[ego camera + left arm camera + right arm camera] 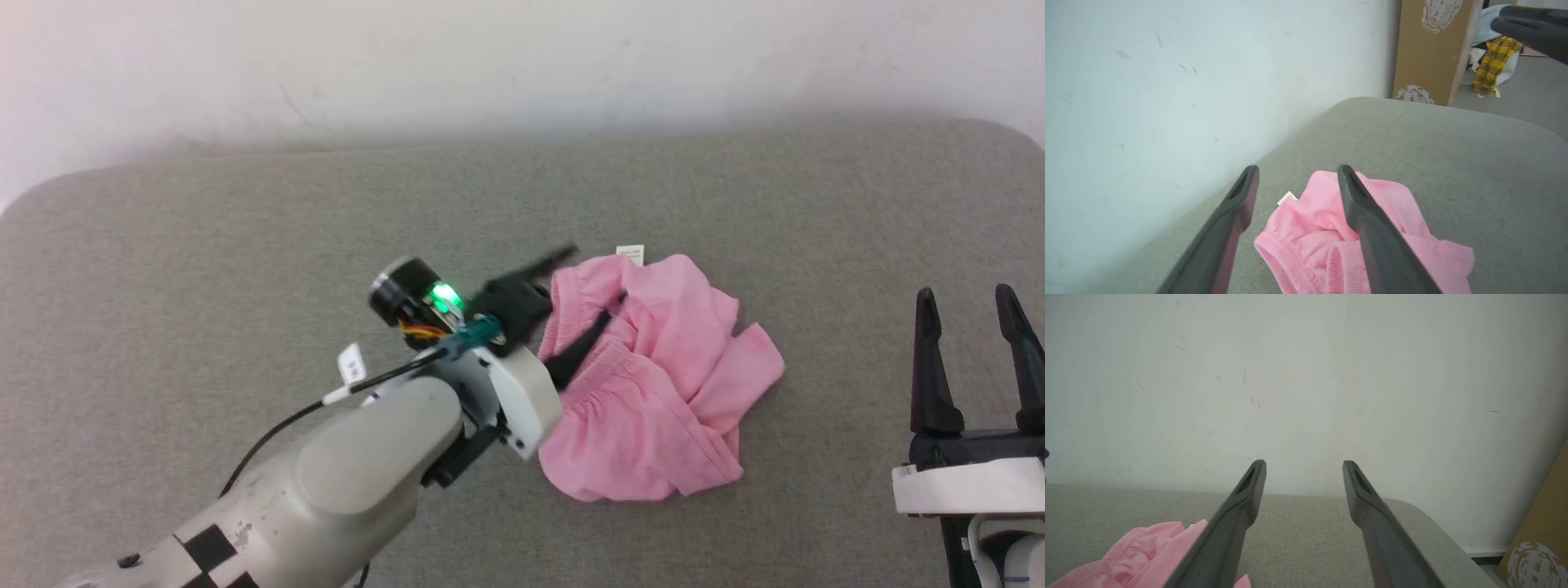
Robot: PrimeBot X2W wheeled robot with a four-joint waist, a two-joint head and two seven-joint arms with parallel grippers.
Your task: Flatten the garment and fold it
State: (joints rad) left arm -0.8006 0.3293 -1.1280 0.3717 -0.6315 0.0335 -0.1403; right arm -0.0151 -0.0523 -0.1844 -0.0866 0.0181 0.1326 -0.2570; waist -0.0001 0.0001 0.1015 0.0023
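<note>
- The left pincer is seen with its fingers spread wide.
- The pink garment is seen crumpled on the grey worktop, partly covered by one finger.
- A white label is shown at its edge.
- A cardboard box is seen beyond.

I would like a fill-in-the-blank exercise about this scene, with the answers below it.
The garment is ____ in colour.
It lies crumpled on a ____ padded surface.
The left end effector, at the garment, has its fingers ____, not shut.
The right end effector holds ____.
Answers: pink; grey; open; nothing.
</note>
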